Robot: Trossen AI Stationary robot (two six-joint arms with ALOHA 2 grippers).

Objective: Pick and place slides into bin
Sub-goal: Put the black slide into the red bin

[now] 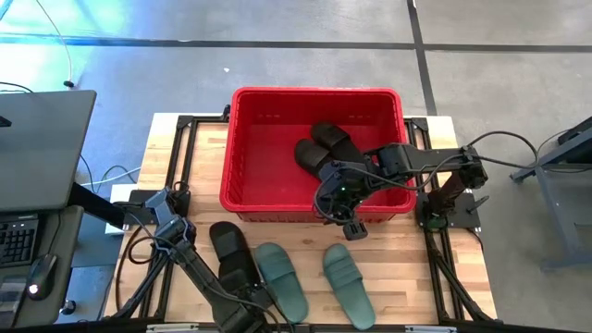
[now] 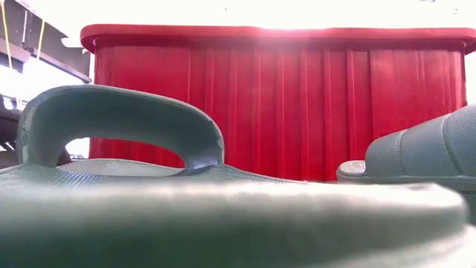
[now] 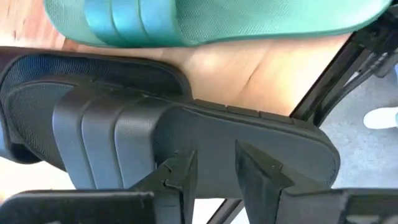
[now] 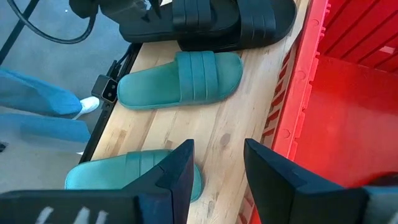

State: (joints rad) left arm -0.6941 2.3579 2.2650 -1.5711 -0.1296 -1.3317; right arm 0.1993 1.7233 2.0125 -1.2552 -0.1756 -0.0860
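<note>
The red bin [image 1: 250, 162] stands at the table's far middle with two black slides [image 1: 322, 148] lying inside it. Two more black slides [image 1: 233, 254] and two teal slides [image 1: 282, 277] [image 1: 350, 285] lie on the wood near the front edge. My left gripper [image 3: 214, 171] is open, low over the sole of a black slide [image 3: 205, 134] near one end, with the strap [image 3: 106, 140] beside it. My right gripper [image 4: 214, 162] is open and empty above the table, just in front of the bin's near wall [image 4: 298, 93]. My left gripper's fingertips [image 3: 180, 171] stand over the edge of the black slide's sole [image 3: 214, 146], which rests partly on another black slide. I cannot tell whether they touch it.
Bare wood [image 4: 230, 124] lies between the teal slides and the bin. A black metal frame [image 1: 185, 139] runs around the table. A desk with a keyboard [image 1: 18, 240] stands to the left. A person's blue-clad leg and white shoe [image 4: 43, 102] show by the table's front edge.
</note>
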